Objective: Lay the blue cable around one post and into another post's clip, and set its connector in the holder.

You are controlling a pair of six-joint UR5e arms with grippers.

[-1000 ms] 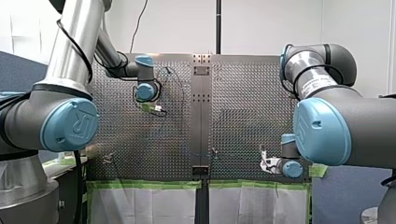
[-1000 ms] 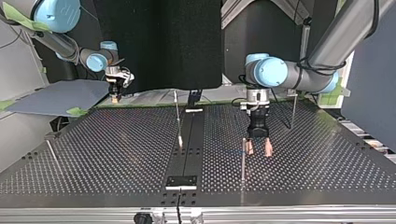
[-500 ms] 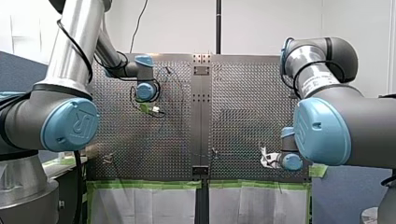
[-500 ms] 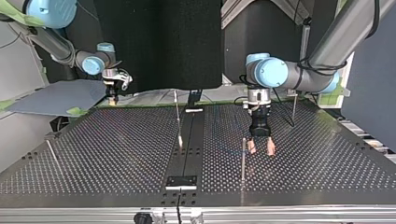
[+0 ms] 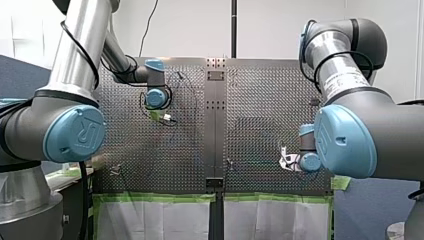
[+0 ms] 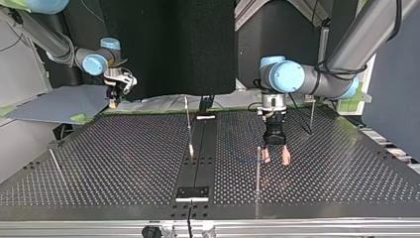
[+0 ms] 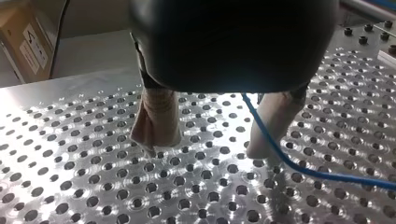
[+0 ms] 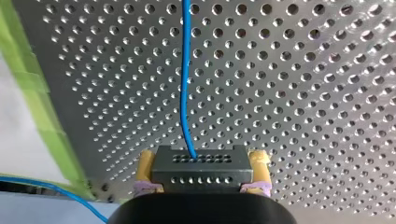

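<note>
clamping connector [image 8: 198, 171], right gripper [image 8: 202, 161]

The cable [image 8: 186, 70] is showing blue. The connector [image 8: 198, 169] is showing dark grey, dotted with two rows of holes. The pads [image 8: 258, 161] of my right gripper [image 8: 203, 163] are showing yellow; those of my left gripper [image 7: 208, 145], beige under a black body. The table [image 8: 303, 93] is gleaming silver, patterned with round holes; green tape [image 5: 155, 198] is edging it low in the front view. Joint caps [image 5: 75, 132] are showing light blue.
</note>
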